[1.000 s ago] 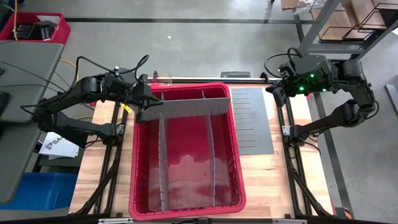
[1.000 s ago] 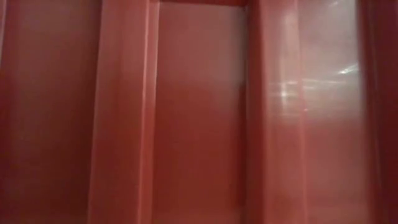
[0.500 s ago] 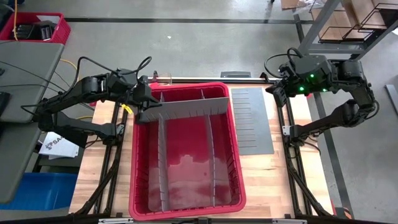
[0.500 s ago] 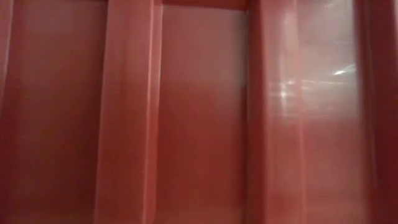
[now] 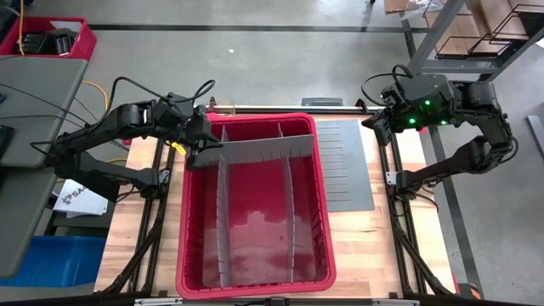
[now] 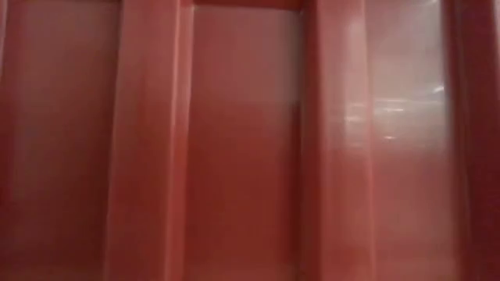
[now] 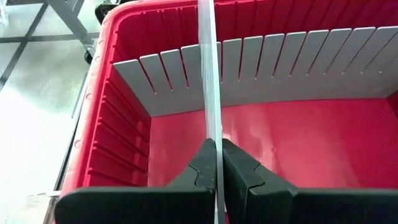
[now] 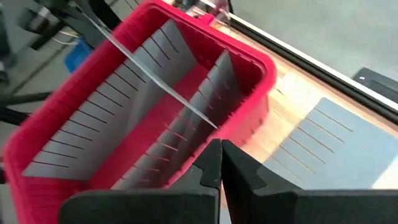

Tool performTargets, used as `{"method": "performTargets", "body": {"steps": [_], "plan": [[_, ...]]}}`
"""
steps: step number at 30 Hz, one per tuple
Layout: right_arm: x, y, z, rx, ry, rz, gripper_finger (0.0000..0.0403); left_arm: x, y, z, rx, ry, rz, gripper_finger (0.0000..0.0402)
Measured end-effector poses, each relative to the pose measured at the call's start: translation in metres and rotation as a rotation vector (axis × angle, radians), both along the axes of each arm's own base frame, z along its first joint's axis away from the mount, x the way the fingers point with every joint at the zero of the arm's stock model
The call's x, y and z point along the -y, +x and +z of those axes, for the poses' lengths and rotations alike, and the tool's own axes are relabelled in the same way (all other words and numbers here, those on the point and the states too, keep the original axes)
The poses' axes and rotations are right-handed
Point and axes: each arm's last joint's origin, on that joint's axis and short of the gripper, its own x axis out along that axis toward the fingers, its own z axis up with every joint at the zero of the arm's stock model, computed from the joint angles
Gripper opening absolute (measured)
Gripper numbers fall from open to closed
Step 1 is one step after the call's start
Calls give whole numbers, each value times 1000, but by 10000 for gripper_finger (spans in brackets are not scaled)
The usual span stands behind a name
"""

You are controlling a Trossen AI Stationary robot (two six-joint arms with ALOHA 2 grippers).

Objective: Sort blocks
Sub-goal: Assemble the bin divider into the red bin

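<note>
Right now no blocks show in any view, so where they are cannot be told. The left claw [image 5: 199,143] sits at the far left corner of the red bin [image 5: 327,229], its fingers [image 7: 202,169] pinched shut on the thin edge of a grey divider sheet [image 5: 255,150], which runs crosswise over the bin's far end, tilted and held in the air above the two upright dividers [image 5: 223,221] that stand lengthwise inside. In the left wrist view the held sheet [image 7: 211,81] shows edge-on, rising straight from between the closed fingers, with another slotted divider standing across the bin behind it. The right claw [image 8: 221,163] hangs above the far right corner of the worktop [image 5: 382,246], apart from the bin, closed and holding nothing. More flat grey slotted sheets [image 5: 344,166] lie on the worktop just beside the bin's right wall. The low view is filled by the bin's red wall [image 6: 250,140].
</note>
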Motion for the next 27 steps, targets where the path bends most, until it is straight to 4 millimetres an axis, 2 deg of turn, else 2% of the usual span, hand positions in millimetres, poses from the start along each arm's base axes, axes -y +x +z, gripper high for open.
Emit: {"method": "performTargets", "body": {"steps": [3,6,9,14,17,23,27], "plan": [[0,6,4,61,11,22,0,0,1,-1,-6,3,-4,0],[2,23,6,113,6,41,0,0,2,-1,-7,3,-4,0],[6,52,2,115,-28,68,0,-1,2,-1,-2,5,-3,0],[14,106,-17,54,-71,124,0,-1,3,-1,-3,5,0,0],[15,127,-28,19,-69,178,0,-1,3,-1,-2,5,1,0],[10,133,-27,53,-83,167,0,-1,2,-1,-2,6,1,0],[2,134,-28,24,-145,76,0,-1,2,-1,-2,7,3,0]]}}
